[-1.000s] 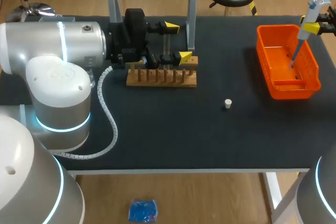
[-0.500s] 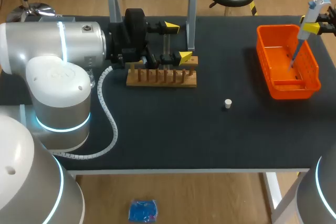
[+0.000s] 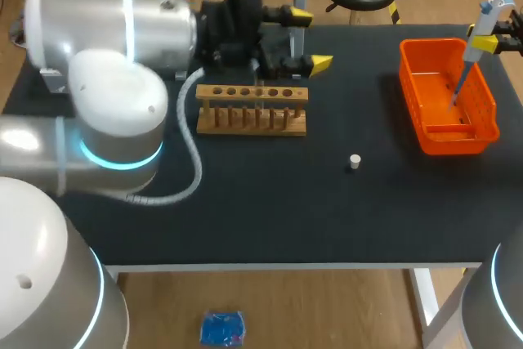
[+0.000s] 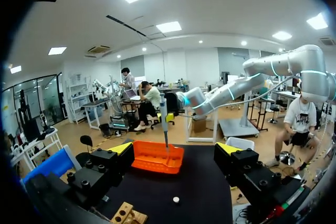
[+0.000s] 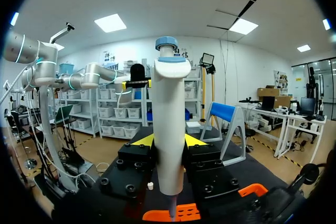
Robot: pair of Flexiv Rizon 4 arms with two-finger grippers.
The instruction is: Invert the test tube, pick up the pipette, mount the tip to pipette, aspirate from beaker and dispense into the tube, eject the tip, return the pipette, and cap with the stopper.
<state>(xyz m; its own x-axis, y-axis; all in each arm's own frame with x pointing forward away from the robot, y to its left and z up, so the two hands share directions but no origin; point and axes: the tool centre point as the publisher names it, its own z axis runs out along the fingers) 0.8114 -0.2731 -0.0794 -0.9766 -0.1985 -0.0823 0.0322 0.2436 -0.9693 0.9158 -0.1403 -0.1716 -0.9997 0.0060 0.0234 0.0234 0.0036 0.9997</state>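
The left claw (image 3: 310,38), wide and empty, now sits lifted off the wooden rack (image 3: 253,109), probably leaving the test tube there, while the right claw (image 5: 168,142) grips the pipette (image 5: 169,103) over the far-right orange bin (image 3: 409,71).

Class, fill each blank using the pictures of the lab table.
The right gripper is shut on the ____.
That tool's tip hangs over the ____ basket.
The left gripper, near the wooden rack, is ____.
The stopper on the table is ____.
Missing words: pipette; orange; open; white.
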